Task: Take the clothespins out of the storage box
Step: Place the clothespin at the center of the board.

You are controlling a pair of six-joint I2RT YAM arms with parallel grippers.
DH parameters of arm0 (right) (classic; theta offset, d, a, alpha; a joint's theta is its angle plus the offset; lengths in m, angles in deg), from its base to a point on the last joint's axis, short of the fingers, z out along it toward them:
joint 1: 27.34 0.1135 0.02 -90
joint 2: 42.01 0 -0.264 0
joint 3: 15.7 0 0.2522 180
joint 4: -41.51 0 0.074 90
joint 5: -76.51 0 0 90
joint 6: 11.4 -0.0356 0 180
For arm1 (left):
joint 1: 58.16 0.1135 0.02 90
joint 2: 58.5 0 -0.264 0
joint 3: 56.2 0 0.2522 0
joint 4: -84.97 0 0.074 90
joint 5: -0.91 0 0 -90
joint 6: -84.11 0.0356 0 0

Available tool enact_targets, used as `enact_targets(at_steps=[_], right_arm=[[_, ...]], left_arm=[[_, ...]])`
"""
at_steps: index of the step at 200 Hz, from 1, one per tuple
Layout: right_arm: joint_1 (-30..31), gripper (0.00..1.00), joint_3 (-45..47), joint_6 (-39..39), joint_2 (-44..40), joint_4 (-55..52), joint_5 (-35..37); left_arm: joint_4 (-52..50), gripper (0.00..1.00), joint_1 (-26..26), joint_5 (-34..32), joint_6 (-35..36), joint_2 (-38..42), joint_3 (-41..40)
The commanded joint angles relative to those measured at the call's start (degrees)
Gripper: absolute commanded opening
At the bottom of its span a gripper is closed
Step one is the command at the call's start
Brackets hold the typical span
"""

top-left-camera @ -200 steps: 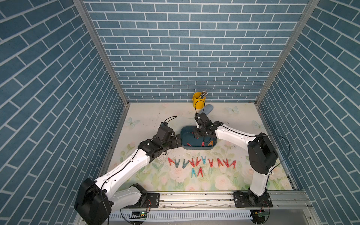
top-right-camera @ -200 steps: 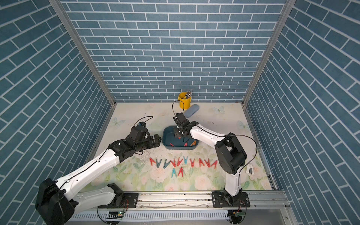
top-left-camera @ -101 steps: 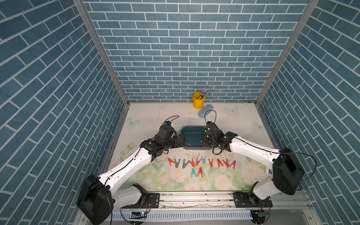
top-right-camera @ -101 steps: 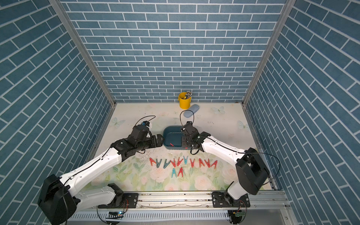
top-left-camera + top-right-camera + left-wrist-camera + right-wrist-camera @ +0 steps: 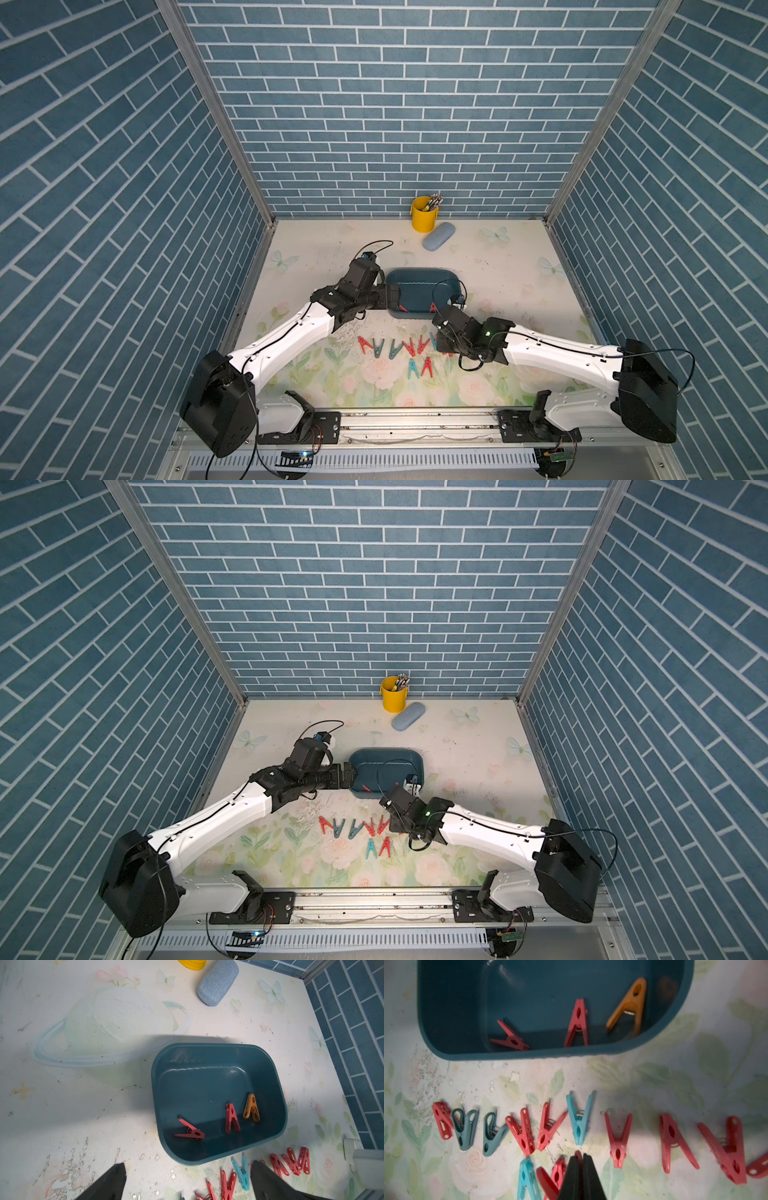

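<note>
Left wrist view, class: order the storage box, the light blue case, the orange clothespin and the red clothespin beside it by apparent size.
1. storage box
2. light blue case, though it lies farther away
3. orange clothespin and red clothespin beside it: about alike, so unranked

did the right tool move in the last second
Yes. In a top view the right tool was over the storage box; now it is nearer the robot's base, over the clothespins lying in front of it.
</note>
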Motion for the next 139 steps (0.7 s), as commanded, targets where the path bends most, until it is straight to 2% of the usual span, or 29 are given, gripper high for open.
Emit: enact_targets(at_steps=[1,49,139], right_arm=[[2.8,0.00,2.2,-8.7,-0.4,-2.3,2.5],[5.8,0.00,6.2,-14.1,0.6,0.4,2.4],[7.0,0.01,6.3,-15.9,7.0,3.7,1.7]], left_arm=[[-0.2,0.99,0.5,0.0,1.8,-1.0,1.8],[-1.0,1.00,0.6,0.1,1.6,-0.5,1.5],[-2.3,1.00,0.6,0.3,1.2,0.3,0.6]])
